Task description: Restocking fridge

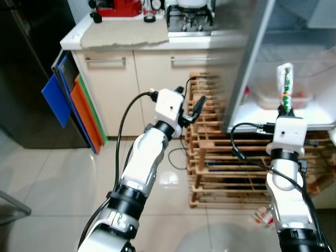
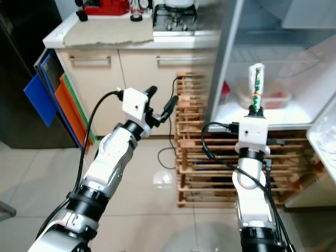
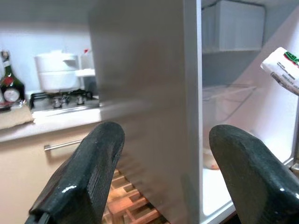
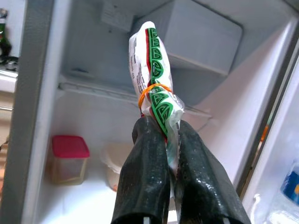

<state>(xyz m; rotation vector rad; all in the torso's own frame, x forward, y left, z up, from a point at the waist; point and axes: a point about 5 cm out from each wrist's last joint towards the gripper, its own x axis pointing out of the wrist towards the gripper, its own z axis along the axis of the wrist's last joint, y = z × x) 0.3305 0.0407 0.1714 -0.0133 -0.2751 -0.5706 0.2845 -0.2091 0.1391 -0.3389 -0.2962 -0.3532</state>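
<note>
Fridge shelf [image 2: 273, 113]: red-lidded container [image 4: 69, 158] at left wall, clear lidded tub [image 2: 273, 98] beside it.

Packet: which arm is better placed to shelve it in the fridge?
Right. The right gripper already grips the packet before the open fridge shelf; the left gripper is open, empty, outside.

Bright even indoor light; glare patch on floor tiles [image 1: 170, 178]; fridge door edge [image 1: 247, 68] motion-blurred; elsewhere sharp.
</note>
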